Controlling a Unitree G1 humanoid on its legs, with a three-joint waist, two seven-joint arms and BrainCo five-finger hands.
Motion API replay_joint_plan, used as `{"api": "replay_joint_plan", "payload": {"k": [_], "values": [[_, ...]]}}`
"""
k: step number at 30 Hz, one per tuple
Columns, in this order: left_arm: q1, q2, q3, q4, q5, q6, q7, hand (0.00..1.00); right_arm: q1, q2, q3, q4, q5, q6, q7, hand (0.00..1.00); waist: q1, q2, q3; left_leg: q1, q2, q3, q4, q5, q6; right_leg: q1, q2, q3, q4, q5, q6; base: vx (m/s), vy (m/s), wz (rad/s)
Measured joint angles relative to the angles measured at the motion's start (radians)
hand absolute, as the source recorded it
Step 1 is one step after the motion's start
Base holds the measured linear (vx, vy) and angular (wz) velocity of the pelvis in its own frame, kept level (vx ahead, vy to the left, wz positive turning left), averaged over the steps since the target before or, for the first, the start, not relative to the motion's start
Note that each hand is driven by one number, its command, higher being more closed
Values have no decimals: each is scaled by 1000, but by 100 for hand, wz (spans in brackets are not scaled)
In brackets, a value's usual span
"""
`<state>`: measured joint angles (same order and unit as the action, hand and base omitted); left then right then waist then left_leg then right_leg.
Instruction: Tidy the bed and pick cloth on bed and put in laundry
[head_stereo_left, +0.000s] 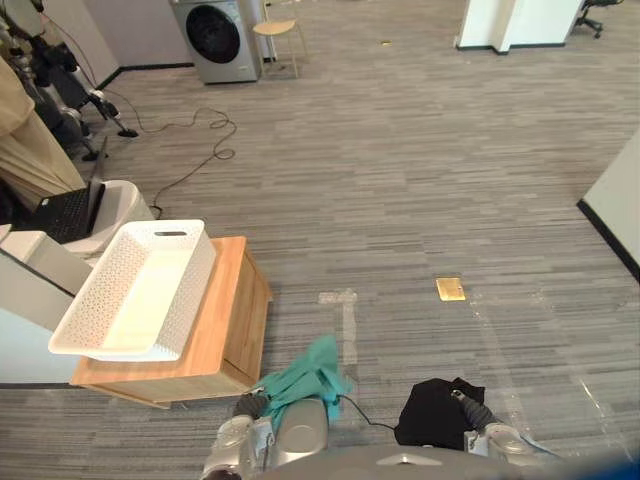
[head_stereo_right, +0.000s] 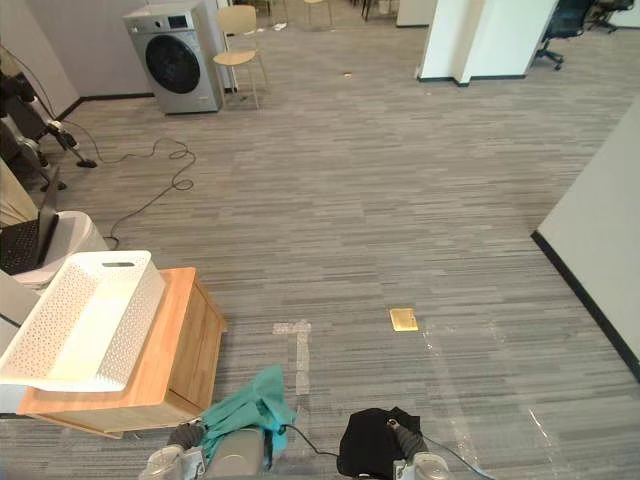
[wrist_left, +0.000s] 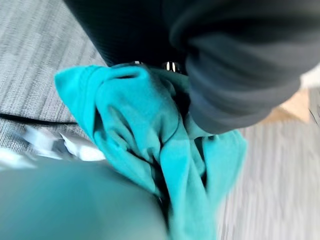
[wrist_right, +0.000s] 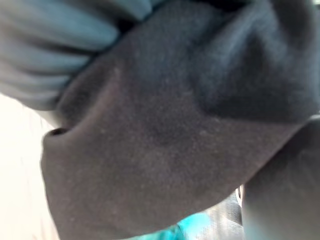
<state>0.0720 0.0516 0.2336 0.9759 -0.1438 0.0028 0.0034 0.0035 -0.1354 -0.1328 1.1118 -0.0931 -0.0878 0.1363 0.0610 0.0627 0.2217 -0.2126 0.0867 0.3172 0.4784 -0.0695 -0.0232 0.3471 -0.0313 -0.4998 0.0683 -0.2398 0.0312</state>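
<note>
Teal cloth (head_stereo_left: 308, 375) bunched at my left hand (head_stereo_left: 249, 405), above grey floor (head_stereo_left: 420, 180), near corner of low wooden desk (head_stereo_left: 235, 320). Black cloth (head_stereo_left: 432, 415) bunched at my right hand (head_stereo_left: 474, 407), apart from teal one. Both hands buried in fabric; whether closed on it or open, I cannot tell. White laundry basket (head_stereo_left: 187, 283) sits on desk. Washing machine (head_stereo_left: 215, 38) stands far back.
</note>
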Motion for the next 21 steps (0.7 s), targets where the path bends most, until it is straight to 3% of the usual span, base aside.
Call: {"api": "replay_joint_plan", "payload": {"k": [1, 2, 3, 4, 6, 7, 8, 9, 11, 13, 16, 17, 19, 20, 21], "values": [[-11, 2, -3, 6, 0, 13, -5, 100, 4, 10, -28, -3, -35, -8, -5, 100, -20, -18, -6, 29, -27, 223, -115, 2, 163, 26, -6, -89, -1, -13, 25, 436, -12, 156], [-14, 3, -7, 7, 0, 13, -5, 100, 6, 14, -31, -3, -42, -8, -6, 100, -21, -26, -10, 35, -38, 247, -143, 1, 166, 30, -10, -108, 1, -13, 26, 429, -12, 212], [-16, 1, -8, 1, -1, 16, -8, 100, 9, 17, -38, -4, -59, -9, -13, 100, -19, -50, -23, 49, -70, 327, -228, -11, 237, 25, -9, -182, 3, -6, 47, 414, -48, 197], [-26, 0, 9, -8, -5, 31, -12, 100, 13, 18, -55, -5, -59, -9, -27, 100, -2, -69, -24, 57, -125, 293, -271, -30, 268, 45, -13, -211, -1, 2, 69, 417, -74, 182], [-26, 1, 14, -13, -5, 54, -3, 100, 5, 17, -54, -21, -68, -4, -30, 100, 14, -69, -28, 61, -139, 237, -244, -70, 261, 59, -19, -198, 45, 32, 114, 464, -101, 110], [-25, 5, 15, -13, -3, 67, 1, 100, -1, 17, -53, -29, -72, 2, -29, 100, 14, -69, -28, 70, -138, 216, -225, -89, 255, 58, -25, -196, 98, 38, 120, 497, -80, 95], [-23, 7, 13, -10, 2, 92, 4, 100, -11, 22, -53, -38, -84, 7, -24, 100, 15, -67, -32, 105, -136, 180, -210, -125, 244, 33, -64, -192, 264, 61, 139, 501, -45, 71], [-12, 16, 6, 1, 9, 108, 6, 100, -11, 25, -53, -49, -90, 6, -20, 100, 16, -66, -45, 146, -136, 143, -215, -147, 222, -36, -127, -164, 507, 107, 113, 505, -44, 64], [-8, 22, 2, 20, 12, 118, 20, 100, -6, 25, -53, -56, -90, 6, -20, 100, 10, -62, -57, 209, -138, 75, -244, -156, 207, -169, -196, -88, 829, 115, 81, 512, -101, 92], [-7, 25, -8, 41, 9, 119, 47, 100, 12, 24, -52, -56, -87, 7, -16, 100, -1, -57, -60, 287, -135, -7, -296, -142, 184, -262, -239, -65, 945, 78, 44, 484, -161, 129], [-13, 40, -71, 42, -17, 102, 52, 100, 33, 10, -55, -56, -76, 3, -11, 100, -20, -38, -60, 352, -84, -170, -341, -122, 153, -396, -187, 61, 780, -13, 35, 447, -270, 159], [-21, 38, -79, 41, -38, 89, 51, 100, 36, 2, -55, -56, -76, 3, -11, 100, -32, -36, -60, 353, -59, -250, -341, -115, 140, -432, -151, 140, 639, -28, 46, 280, -285, 197], [-34, 40, -106, 49, -41, 64, 49, 100, 41, 1, -53, -55, -54, 0, -11, 100, -53, -45, -59, 347, -39, -358, -341, -103, 104, -440, -111, 298, 362, 0, 87, 256, -311, 207], [-38, 46, -124, 49, -41, 51, 49, 100, 47, 6, -52, -51, -47, -1, -10, 100, -52, -67, -59, 344, -43, -396, -337, -110, 65, -422, -111, 409, 193, 60, 123, 224, -390, 190], [-30, 61, -126, 48, -41, 43, 51, 100, 48, 20, -49, -35, -45, -6, -4, 100, -49, -113, -62, 343, -64, -438, -330, -130, 29, -417, -119, 507, 117, 163, 135, 222, -445, 179]]}}
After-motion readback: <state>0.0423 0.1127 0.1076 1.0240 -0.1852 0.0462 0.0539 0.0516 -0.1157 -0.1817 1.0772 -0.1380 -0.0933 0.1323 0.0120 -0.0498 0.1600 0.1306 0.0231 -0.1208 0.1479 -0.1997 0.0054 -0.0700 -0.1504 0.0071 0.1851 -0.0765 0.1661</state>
